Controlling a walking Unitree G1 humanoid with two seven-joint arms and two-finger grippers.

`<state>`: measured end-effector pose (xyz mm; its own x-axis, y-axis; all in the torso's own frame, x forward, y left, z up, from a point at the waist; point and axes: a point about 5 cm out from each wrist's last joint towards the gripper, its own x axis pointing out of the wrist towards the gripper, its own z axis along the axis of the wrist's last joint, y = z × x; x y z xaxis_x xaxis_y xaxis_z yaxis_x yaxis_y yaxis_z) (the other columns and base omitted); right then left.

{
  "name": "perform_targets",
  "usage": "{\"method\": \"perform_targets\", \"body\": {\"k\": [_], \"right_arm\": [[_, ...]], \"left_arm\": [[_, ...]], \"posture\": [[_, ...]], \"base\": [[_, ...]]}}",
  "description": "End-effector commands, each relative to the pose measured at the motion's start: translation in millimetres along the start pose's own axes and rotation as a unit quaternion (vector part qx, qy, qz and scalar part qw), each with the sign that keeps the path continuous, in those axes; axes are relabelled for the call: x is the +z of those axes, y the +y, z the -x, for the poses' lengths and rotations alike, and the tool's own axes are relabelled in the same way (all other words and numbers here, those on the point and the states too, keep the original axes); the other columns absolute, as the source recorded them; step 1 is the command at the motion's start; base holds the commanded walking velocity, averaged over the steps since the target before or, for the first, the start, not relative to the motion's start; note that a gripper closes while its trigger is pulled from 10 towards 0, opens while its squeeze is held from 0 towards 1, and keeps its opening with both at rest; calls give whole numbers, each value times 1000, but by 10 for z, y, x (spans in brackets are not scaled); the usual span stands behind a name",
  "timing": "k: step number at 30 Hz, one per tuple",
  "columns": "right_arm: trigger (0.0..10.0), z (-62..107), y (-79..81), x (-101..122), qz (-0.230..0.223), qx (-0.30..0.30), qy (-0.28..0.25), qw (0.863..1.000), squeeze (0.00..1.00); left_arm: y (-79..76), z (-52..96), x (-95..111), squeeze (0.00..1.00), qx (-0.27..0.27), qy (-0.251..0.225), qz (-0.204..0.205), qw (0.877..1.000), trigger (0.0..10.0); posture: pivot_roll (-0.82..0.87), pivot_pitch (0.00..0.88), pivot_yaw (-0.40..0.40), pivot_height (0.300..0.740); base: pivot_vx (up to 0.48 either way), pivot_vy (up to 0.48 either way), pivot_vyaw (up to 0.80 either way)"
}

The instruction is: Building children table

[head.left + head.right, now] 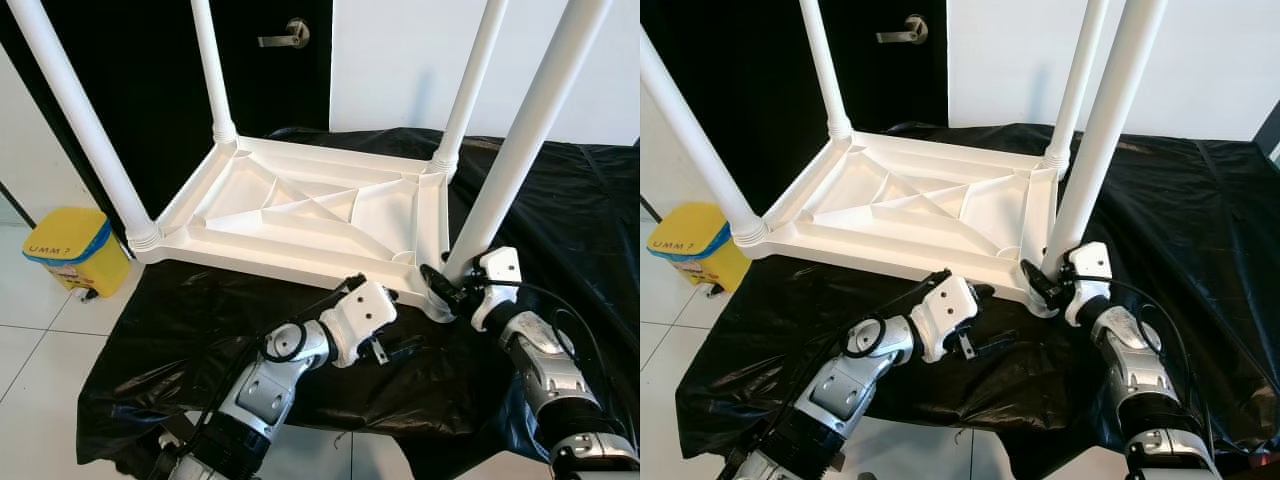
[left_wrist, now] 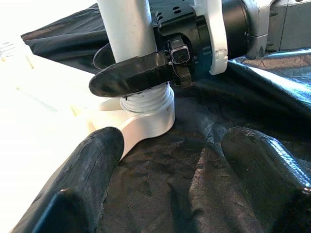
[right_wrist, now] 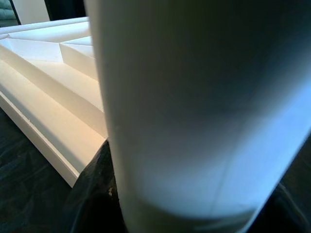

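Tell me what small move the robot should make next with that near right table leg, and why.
Probably keep twisting the leg further into its socket. The right gripper is clamped around the leg's base, and screw threads show above the socket, so it looks not fully seated. The left gripper rests open on the black sheet beside the upside-down tabletop.

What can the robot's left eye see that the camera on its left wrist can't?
Left eye view alone: the whole upside-down white table top, its three other legs, a yellow bin, and a door handle.

Left wrist view alone: the ridged thread at the leg's base, and the left tool's open black fingers up close.

Both: the right tool closed around the near-right leg at its corner, over black plastic sheeting.
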<state>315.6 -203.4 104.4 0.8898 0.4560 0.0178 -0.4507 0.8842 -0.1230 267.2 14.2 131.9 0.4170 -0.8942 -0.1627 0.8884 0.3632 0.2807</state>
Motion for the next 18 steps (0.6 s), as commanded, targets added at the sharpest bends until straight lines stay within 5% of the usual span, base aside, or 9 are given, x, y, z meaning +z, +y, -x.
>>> {"method": "perform_targets", "body": {"k": [1,7,18], "right_arm": [[10000,26,81,-152,-3,0,33,999,0],[10000,45,98,-185,-15,-18,33,999,0],[10000,29,313,-307,-64,-178,58,980,0]], "left_arm": [[12,-10,-1,0,29,2,-5,1000,10000],[-24,-10,3,0,29,-2,0,1000,10000],[-56,-33,14,0,22,-4,5,1000,10000]], "posture": [[-110,16,-23,740],[-113,26,-20,740],[-133,51,-11,740]], "base": [[0,0,0],[0,0,0],[0,0,0]]}}
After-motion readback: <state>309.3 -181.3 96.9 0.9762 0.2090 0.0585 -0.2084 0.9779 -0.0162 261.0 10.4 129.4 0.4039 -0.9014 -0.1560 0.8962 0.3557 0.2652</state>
